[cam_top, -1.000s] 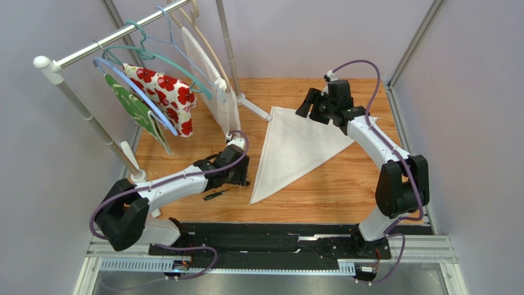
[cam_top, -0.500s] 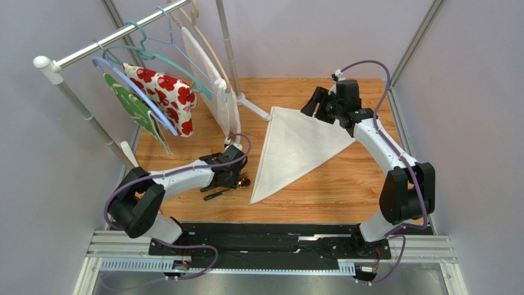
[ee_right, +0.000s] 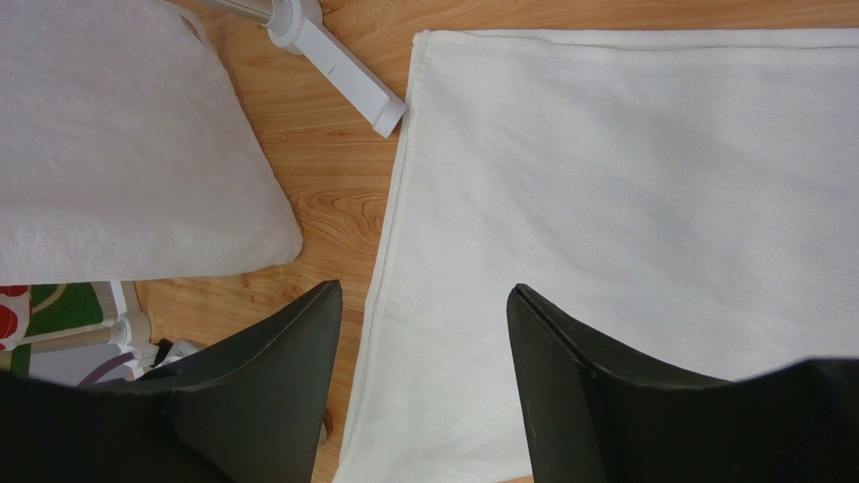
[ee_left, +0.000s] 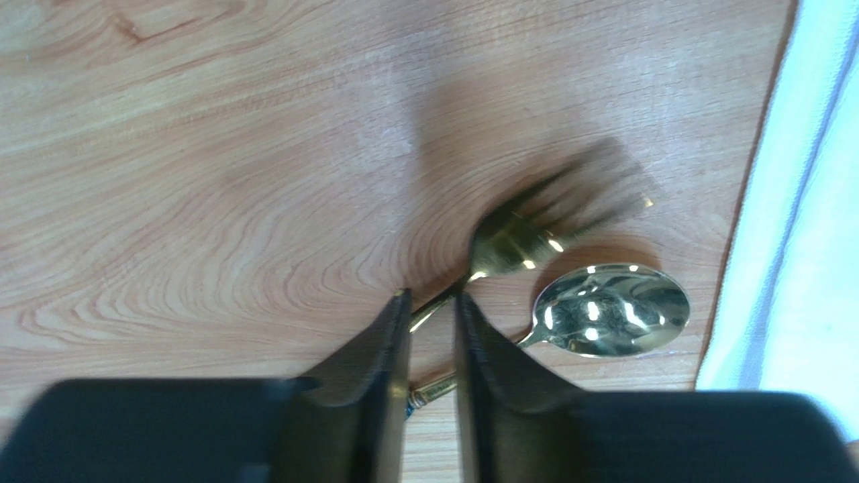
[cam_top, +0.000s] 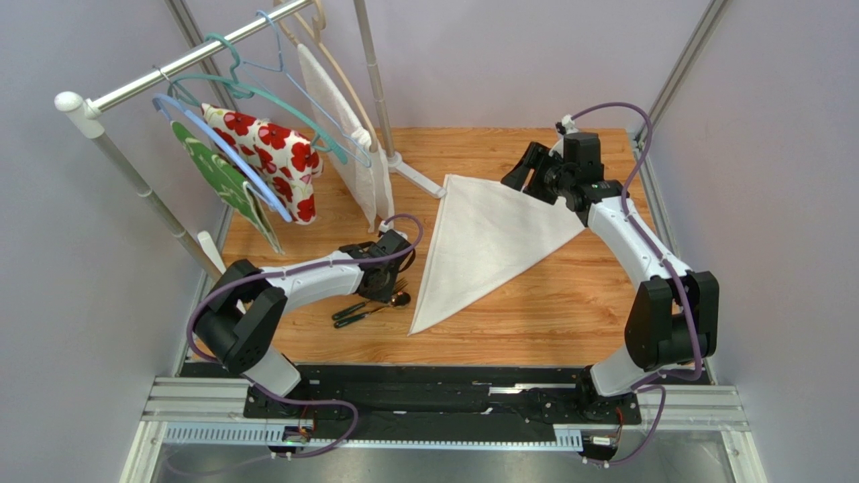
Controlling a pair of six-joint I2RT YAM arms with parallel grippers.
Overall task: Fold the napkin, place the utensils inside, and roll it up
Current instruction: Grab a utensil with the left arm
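The fork point(ee_left: 524, 236) neck is being pinched by the left gripper point(ee_left: 432, 302); the right gripper point(ee_right: 423, 302) is being kept spread over the napkin point(ee_right: 645, 191).

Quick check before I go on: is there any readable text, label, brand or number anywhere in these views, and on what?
None readable in any view.
napkin: plain, no print.
fork and spoon: no visible marking.
red-flowered cloth and green cloth: patterns only, no words.

A clothes rail point(cam_top: 181, 62) on the wooden bench point(cam_top: 565, 302) carries hangers point(cam_top: 247, 91), a red-flowered cloth point(cam_top: 272, 151), a green-patterned cloth point(cam_top: 224, 179) and a textured white cloth point(ee_right: 121, 151).
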